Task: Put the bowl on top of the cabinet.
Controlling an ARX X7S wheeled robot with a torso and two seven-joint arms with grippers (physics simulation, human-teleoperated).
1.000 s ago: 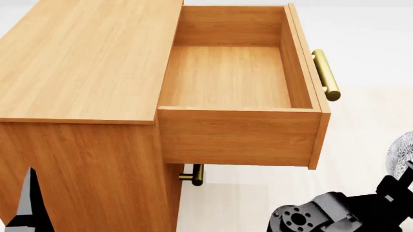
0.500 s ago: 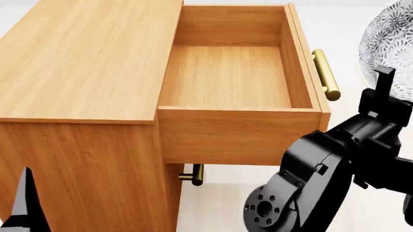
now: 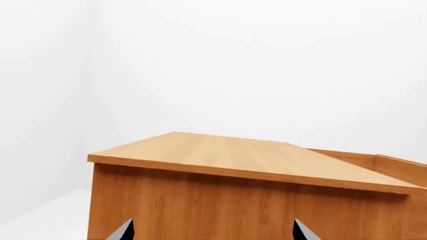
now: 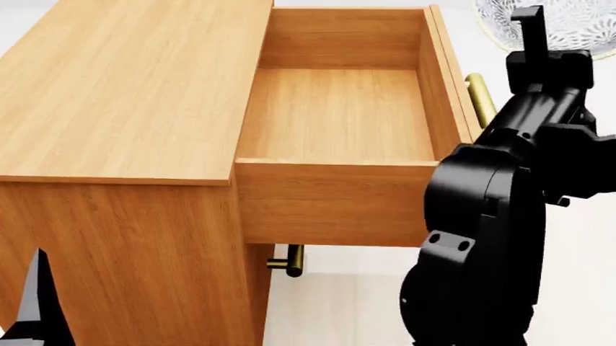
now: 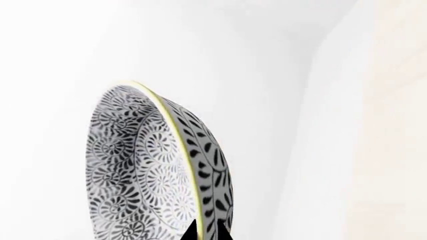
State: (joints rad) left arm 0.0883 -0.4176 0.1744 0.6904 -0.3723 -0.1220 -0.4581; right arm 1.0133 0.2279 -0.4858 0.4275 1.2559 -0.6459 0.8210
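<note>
Right hand (image 4: 530,29) clamped on the bowl (image 5: 157,170) rim, raised beside the cabinet (image 4: 125,94); left hand (image 3: 210,232) fingers apart.

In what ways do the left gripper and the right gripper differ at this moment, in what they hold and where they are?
The right gripper is closed on the rim of the bowl; the left gripper holds nothing, its fingertips wide apart. In the head view the right gripper is raised beyond the open drawer, while the left stays low beside the cabinet. Both have dark fingers.
</note>
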